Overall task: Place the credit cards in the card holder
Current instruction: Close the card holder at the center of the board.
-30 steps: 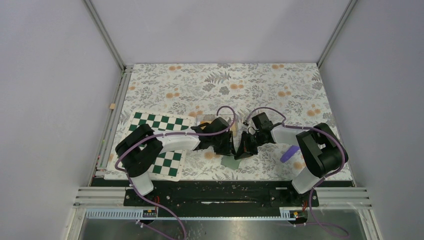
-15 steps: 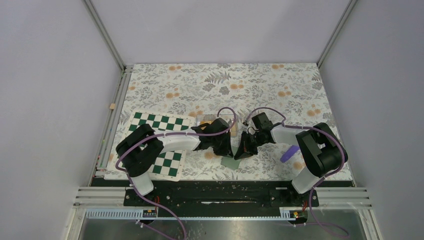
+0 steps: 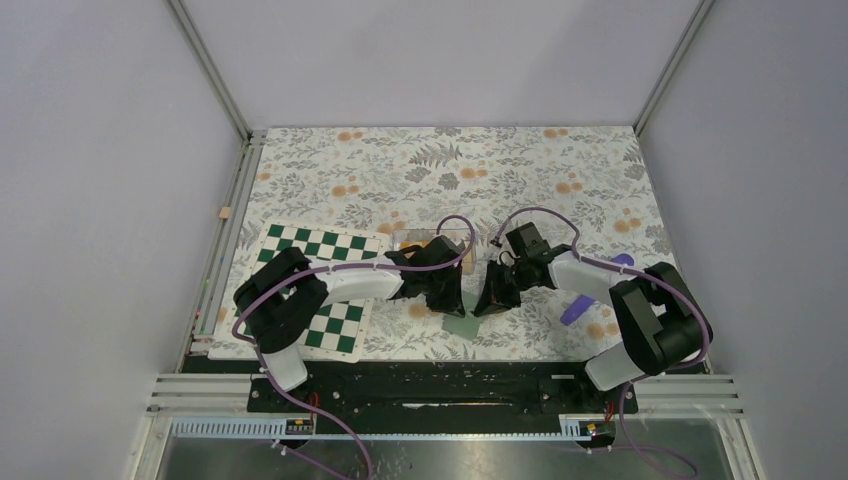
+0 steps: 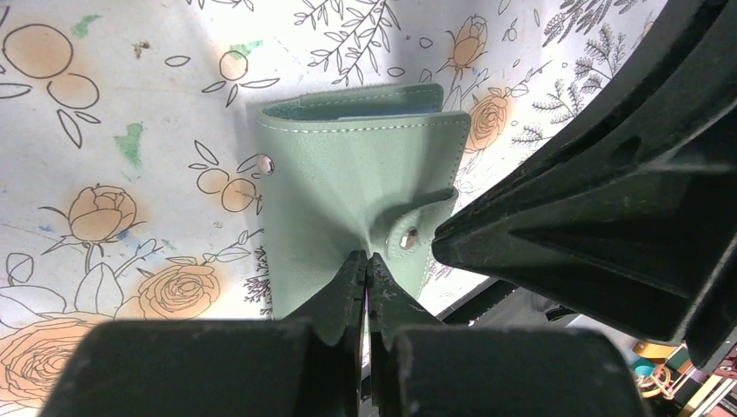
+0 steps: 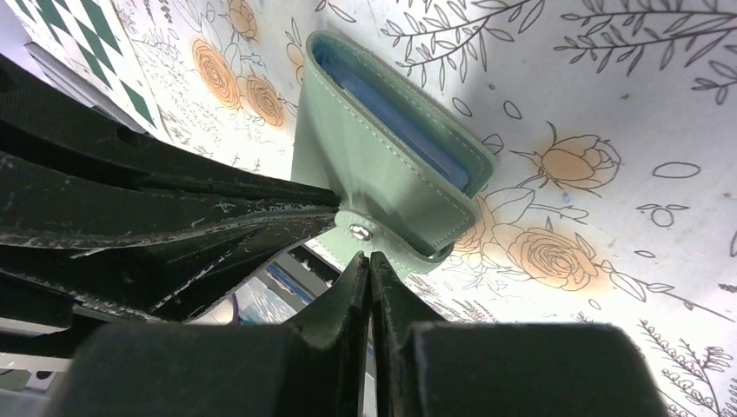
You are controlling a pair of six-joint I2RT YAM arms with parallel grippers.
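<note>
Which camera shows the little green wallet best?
The right wrist view: the pale green stitched leather card holder fills it, blue-lined pocket open. Left wrist view shows its outer face; top view, just a small corner.

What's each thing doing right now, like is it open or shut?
card holder: unsnapped, mouth gaping, touched from both sides.
left gripper: shut, tips against the card holder's front.
right gripper: shut on the card holder's snap tab.
chequered board: lying flat.

Matt, smooth, stitched leather card holder (image 4: 348, 174)
</note>
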